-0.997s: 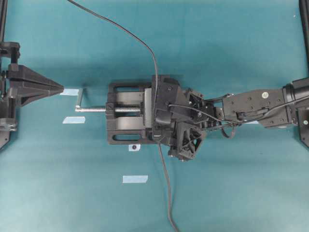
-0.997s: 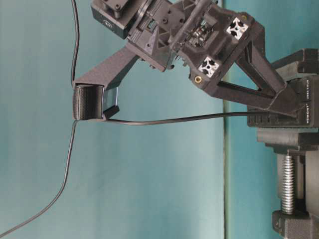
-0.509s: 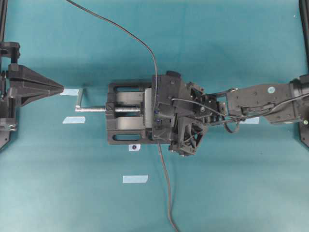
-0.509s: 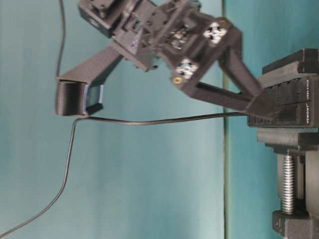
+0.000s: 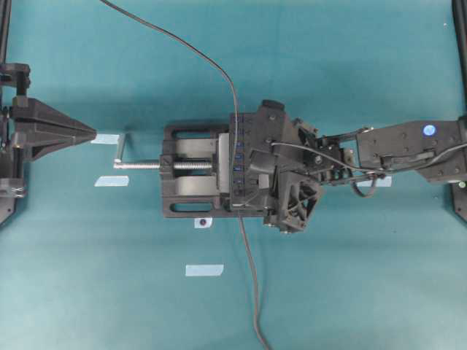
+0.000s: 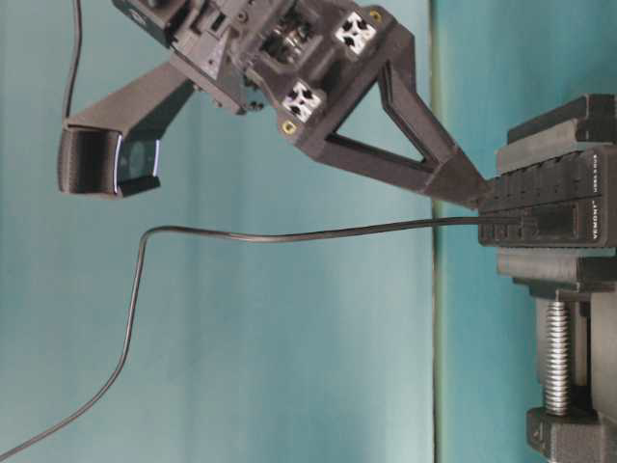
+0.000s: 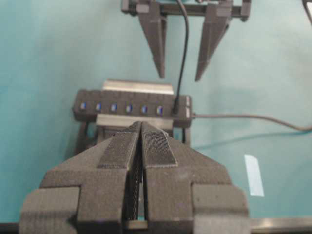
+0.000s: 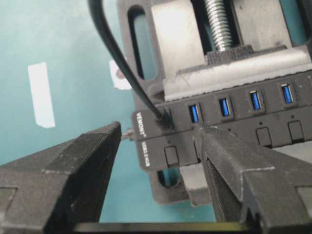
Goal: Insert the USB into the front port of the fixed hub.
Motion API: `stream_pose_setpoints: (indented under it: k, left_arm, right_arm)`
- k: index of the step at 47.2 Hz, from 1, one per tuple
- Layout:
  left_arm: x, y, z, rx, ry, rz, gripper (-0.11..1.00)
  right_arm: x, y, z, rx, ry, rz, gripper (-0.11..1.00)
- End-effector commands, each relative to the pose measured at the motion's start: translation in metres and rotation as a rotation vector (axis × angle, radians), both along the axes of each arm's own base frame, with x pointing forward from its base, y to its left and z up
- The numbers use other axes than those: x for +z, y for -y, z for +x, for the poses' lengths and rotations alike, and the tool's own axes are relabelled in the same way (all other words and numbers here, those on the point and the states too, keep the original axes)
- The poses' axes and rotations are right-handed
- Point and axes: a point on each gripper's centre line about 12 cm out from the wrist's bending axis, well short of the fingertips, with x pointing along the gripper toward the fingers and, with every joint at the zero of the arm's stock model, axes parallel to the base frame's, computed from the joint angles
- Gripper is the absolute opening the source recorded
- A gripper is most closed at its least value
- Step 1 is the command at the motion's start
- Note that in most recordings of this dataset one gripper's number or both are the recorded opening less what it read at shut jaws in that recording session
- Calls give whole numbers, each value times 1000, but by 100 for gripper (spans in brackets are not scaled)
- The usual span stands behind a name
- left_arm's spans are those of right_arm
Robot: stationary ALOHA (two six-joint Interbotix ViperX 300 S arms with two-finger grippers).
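The fixed hub (image 5: 238, 157) (image 8: 234, 122) is a black strip with blue ports, clamped in a vise. The USB (image 8: 163, 119) (image 7: 177, 109) sits plugged into the hub's end port. Its thin black cable (image 6: 289, 234) (image 5: 219, 69) runs up and away from the plug. My right gripper (image 8: 157, 129) (image 7: 179, 77) (image 6: 289, 174) hovers open just above that end of the hub. The cable passes between its fingers, which hold nothing. My left gripper (image 7: 141, 126) (image 5: 93, 133) is shut and empty, far to the left, pointing at the vise.
The black vise (image 5: 190, 171) has a silver screw (image 5: 142, 165) pointing left. A thicker cable (image 5: 252, 292) leaves the hub's end toward the near table edge. Pale tape marks (image 5: 204, 270) lie on the teal table.
My right gripper has lifted and drawn back to the right, jaws still open. Its finger has come off the cable, and the hub's blue ports now show. The left arm stays still.
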Motion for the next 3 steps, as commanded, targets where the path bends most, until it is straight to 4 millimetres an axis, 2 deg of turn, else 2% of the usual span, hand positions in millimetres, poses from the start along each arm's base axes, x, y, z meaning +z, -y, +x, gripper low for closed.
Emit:
stream_pose_setpoints:
  k: [1, 3]
  left_arm:
    - [9, 0, 2, -1, 26, 0, 0]
    - [9, 0, 2, -1, 26, 2, 0]
  right_arm:
    - [17, 2, -1, 7, 48, -10, 67]
    - [18, 2, -2, 7, 46, -10, 67]
